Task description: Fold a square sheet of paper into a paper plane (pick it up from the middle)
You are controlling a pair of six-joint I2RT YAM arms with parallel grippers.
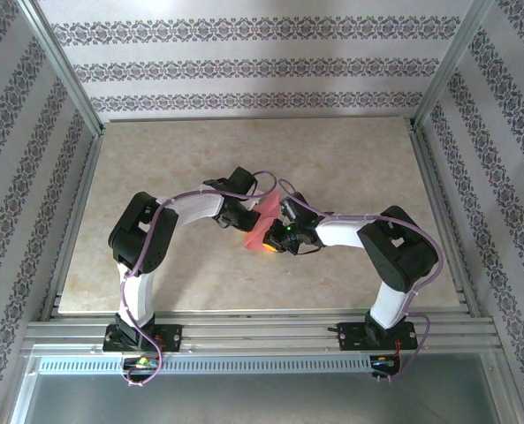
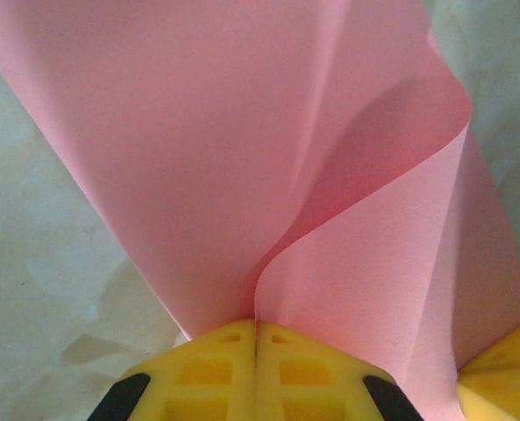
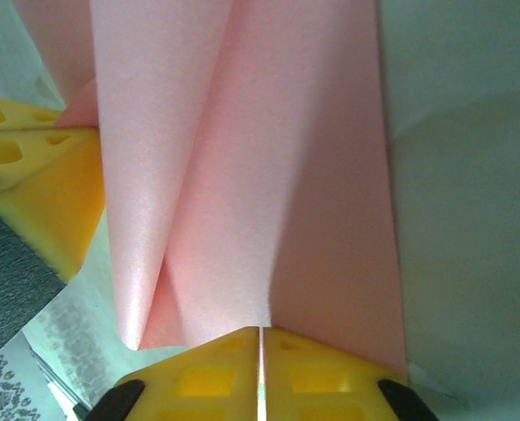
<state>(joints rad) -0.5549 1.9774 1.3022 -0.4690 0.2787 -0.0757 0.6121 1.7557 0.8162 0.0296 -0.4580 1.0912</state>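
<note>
Early in the fold: the square sheet of paper [image 2: 198, 132] lies between the two arms on the middle of the surface [image 1: 359, 168], bowed into a soft, uncreased curl. The left pincer [image 2: 256, 338] is clamped tight on one edge, its yellow jaws meeting with the pink sheet rising straight out of them. The right pincer [image 3: 261, 344] reaches for the sheet from the other side, its jaws all but together, with only a hairline of light between them. The two pincers sit just beside each other (each wrist camera catches the other's yellow fingertip at its edge). No sharp crease shows, so the work appears to be at the first fold, with the dart shape far off. The next move likely calls for laying the two halves flush, edges matched, and pressing the bend flat against the surface without letting the thin sheet slip or buckle.
</note>
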